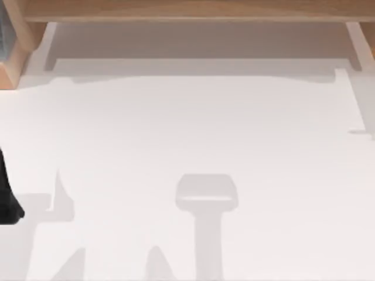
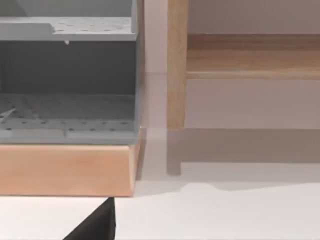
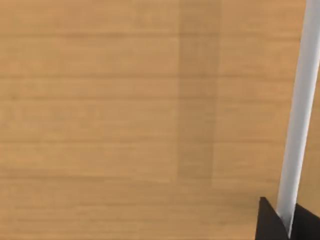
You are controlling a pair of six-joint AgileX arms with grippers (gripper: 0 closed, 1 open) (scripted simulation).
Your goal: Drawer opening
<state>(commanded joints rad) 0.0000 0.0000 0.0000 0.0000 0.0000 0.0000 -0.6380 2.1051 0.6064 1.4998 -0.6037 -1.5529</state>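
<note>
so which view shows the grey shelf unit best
The left wrist view: the grey shelf unit shows two perforated tiers on its wooden base. The top view catches a grey sliver at the left edge. The right wrist view faces wood.

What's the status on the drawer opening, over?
Right gripper hard up against the wooden drawer front, fingers either side of the pale handle bar. Left gripper at table's left edge, by the grey shelf unit. Nothing in the way.

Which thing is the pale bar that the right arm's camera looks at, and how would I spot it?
Start from the broad wooden panel in the right wrist view. Near one edge, a thin pale bar crosses in front of it, running almost the panel's whole height. The right gripper has dark fingertips at its near end; it is the one smooth whitish strip against brown wood grain.
</note>
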